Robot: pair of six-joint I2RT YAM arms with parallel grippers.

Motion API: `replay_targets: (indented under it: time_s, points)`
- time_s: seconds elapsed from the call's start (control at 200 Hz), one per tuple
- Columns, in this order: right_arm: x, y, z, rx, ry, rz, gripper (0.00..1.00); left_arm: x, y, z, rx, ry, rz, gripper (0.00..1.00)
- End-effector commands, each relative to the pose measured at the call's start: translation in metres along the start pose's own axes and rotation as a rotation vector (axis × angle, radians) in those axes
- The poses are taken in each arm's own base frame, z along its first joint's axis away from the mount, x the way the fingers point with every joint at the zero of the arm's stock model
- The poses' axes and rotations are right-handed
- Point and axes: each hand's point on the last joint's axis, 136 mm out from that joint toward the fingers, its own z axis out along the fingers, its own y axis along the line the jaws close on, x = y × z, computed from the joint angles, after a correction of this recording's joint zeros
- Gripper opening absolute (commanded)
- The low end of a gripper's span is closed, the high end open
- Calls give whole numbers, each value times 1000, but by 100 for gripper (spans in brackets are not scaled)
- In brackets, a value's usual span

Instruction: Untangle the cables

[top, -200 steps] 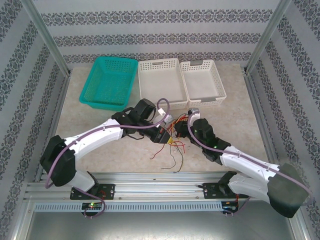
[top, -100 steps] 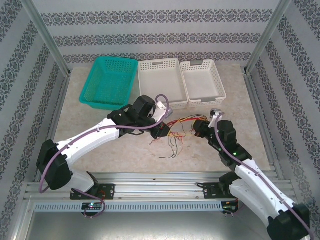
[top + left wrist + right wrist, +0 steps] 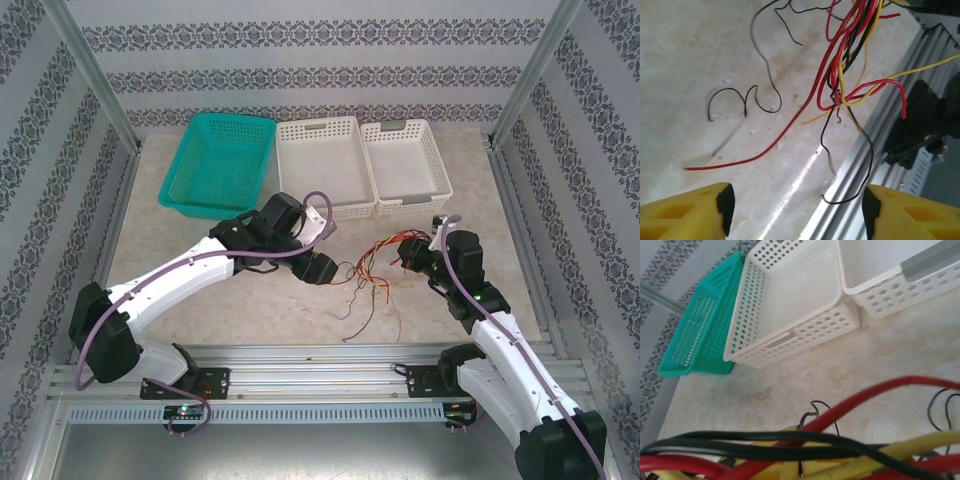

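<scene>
Three baskets stand in a row along the far edge of the table (image 3: 250,310) in the top view: one teal basket (image 3: 218,165) toward the far-left corner and two white baskets (image 3: 325,165) (image 3: 405,160) beside it. The cables (image 3: 372,262), red, yellow and black, lie as one tangle near the table's middle. Its long axis runs left to right, and loose ends trail toward the near edge. Two arms reach inward, elbows bent. The left gripper (image 3: 320,268) is just beside the tangle's left end, and the right gripper (image 3: 408,248) is at its right end.

Two yellow fingertips (image 3: 700,210) of the left gripper (image 3: 797,210) stand spread wide in the left wrist view, with nothing between them. Beyond them the cables (image 3: 840,95) rise in a knot whose strand count cannot be told. One red strand and one curled black strand reach out over the table (image 3: 700,50), well away from the near-edge rail (image 3: 880,150).

Several strands of the cables (image 3: 790,440) cross the right wrist view close to the lens, lifted off the table (image 3: 890,360) and pinched by the right gripper. The baskets stand beyond.
</scene>
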Motion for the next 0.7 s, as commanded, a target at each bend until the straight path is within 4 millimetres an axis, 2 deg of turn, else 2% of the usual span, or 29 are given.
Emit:
replay_targets:
  time_s: [0.0,0.155,0.325,0.55,0.694]
  points:
    - [-13,39,-6,-165,-25,-59,0,-4,-18,-3,99,-28,-1,72]
    - [-6,62,-5,-265,8,-104,0,-6,-18,2,116,-35,-16,75]
    - [1,85,-6,-365,26,-153,0,-12,-30,6,210,-63,-49,77]
    - [5,96,-3,-403,58,-174,0,-14,-38,9,272,-77,-67,76]
    - [13,103,1,-422,82,-195,0,-14,-42,16,318,-70,-88,71]
